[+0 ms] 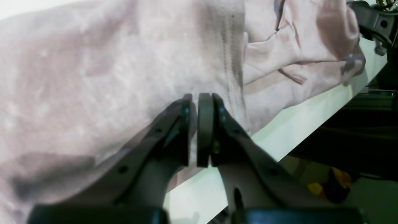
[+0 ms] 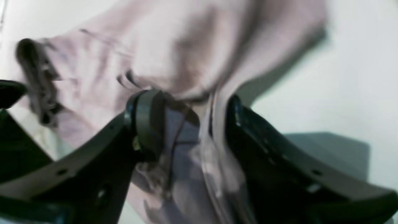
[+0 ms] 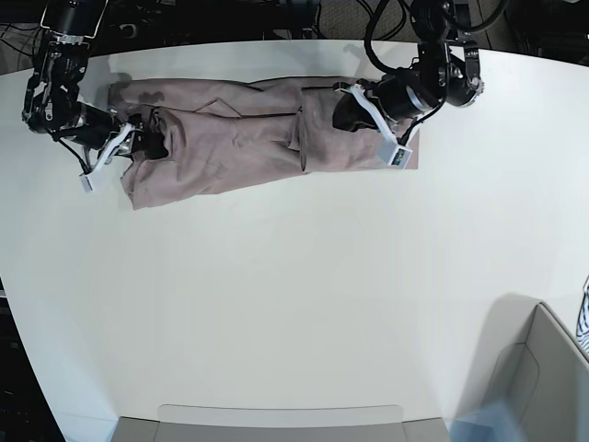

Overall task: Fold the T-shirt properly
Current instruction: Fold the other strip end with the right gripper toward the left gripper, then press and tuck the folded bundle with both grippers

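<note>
The mauve-pink T-shirt [image 3: 230, 138] lies stretched out lengthwise along the far part of the white table, wrinkled, with a fold edge near its right third. My left gripper [image 3: 347, 107] is above the shirt's right end. In the left wrist view the left gripper [image 1: 196, 101] is shut and empty above the T-shirt [image 1: 93, 77] near a stitched seam. My right gripper [image 3: 145, 144] is at the shirt's left end. There the right gripper [image 2: 189, 99] stands open, with bunched T-shirt [image 2: 186, 46] cloth hanging between its fingers.
The white table [image 3: 276, 304] reaches toward the front. A grey box [image 3: 538, 387] stands at the front right, with a striped cloth [image 3: 583, 322] at the right edge. A grey tray rim [image 3: 276, 422] runs along the front. The table edge [image 1: 295, 130] lies close beside the left gripper.
</note>
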Available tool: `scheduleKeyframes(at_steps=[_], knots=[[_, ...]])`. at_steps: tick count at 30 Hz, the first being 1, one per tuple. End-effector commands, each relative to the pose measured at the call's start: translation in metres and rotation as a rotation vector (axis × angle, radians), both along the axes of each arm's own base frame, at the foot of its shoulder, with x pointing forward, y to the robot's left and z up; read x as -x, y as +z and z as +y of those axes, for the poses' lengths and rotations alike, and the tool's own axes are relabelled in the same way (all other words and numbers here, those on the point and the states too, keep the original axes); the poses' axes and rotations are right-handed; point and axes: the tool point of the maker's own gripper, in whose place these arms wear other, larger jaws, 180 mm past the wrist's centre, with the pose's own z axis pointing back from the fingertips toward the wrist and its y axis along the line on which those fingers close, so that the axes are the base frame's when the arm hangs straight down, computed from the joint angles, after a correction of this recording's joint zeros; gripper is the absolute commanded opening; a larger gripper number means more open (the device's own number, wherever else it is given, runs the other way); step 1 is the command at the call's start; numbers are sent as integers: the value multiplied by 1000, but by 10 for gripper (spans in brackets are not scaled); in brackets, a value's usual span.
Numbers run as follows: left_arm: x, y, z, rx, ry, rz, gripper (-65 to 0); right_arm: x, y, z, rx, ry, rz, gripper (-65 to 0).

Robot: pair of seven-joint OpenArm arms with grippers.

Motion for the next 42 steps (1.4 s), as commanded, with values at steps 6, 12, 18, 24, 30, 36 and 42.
scheduleKeyframes(at_steps=[6,12,18,24,30,36,42], knots=[[-6,10,-2,18,-2,-39,-601,7,-6,12,62,92,32,-488],[-8,17,-3,20,-5,-62,-602,-15,-1,-9,225,86,-27,-650],[-14,45,-7,86,-16,-137,-602,-44,19,-61,376,-16,-74,-650],[-21,52,23,117,86,-154,-602,-70,66,-98,604,-157,-144,-650],[-13,42,77,31,221,-127,-602,-65,109,-27,750,-79,-304,-650],[-14,43,100,-38,215,-135,-602,-37,101,47,825,41,-305,-650],[-11,34,102,-32,219,-106,-602,-27,93,110,811,178,-358,-650]])
